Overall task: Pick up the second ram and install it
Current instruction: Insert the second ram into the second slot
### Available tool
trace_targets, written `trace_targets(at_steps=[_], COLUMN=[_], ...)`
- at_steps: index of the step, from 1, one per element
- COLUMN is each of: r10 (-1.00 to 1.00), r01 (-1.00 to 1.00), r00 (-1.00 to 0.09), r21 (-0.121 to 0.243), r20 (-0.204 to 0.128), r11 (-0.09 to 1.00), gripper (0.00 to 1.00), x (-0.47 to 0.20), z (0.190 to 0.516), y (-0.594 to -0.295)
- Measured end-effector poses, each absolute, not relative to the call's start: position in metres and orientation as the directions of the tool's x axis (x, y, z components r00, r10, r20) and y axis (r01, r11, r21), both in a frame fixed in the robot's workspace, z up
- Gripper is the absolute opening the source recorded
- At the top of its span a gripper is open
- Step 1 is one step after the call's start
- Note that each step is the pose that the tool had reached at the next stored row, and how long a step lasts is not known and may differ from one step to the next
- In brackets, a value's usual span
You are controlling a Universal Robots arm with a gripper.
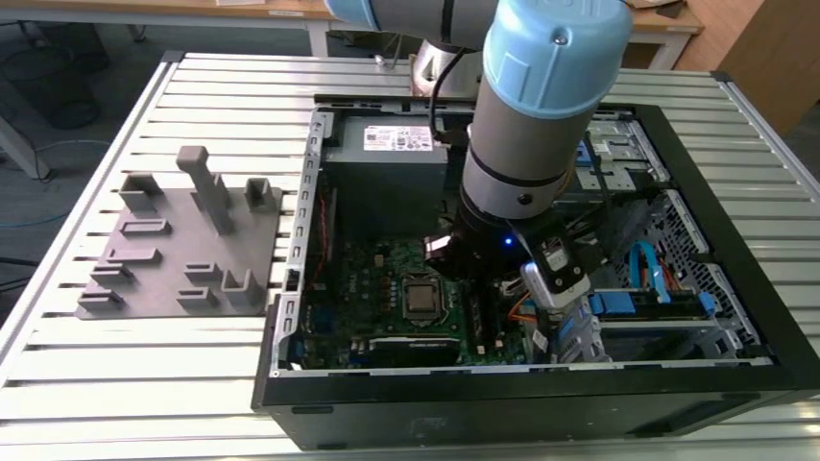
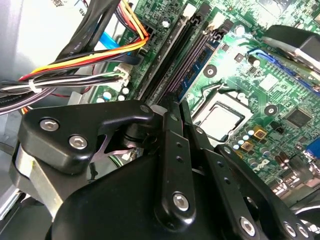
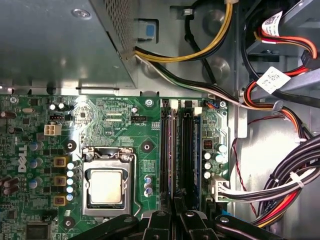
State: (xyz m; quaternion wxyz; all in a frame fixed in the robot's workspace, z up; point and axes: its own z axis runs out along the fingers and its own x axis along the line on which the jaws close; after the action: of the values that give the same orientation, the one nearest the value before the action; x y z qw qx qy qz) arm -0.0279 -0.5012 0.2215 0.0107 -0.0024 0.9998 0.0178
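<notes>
While low over the motherboard (image 3: 125, 125), claw (image 2: 176, 104) pinched narrow, tips against the second ram (image 2: 198, 59).

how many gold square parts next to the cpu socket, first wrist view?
3 gold squares, in one row beside the socket: one end, middle, other end. Part of the board is covered, so more may be hidden.
</notes>
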Motion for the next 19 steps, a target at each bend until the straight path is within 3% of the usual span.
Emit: trace_targets(at_steps=[19], r10=[-0.027], r01=[-0.027], r00=[-1.0], r21=[0.036], r20=[-0.012], r11=[0.999], gripper=[0.14], x=[-0.0253], z=[0.2182], y=[-0.5046])
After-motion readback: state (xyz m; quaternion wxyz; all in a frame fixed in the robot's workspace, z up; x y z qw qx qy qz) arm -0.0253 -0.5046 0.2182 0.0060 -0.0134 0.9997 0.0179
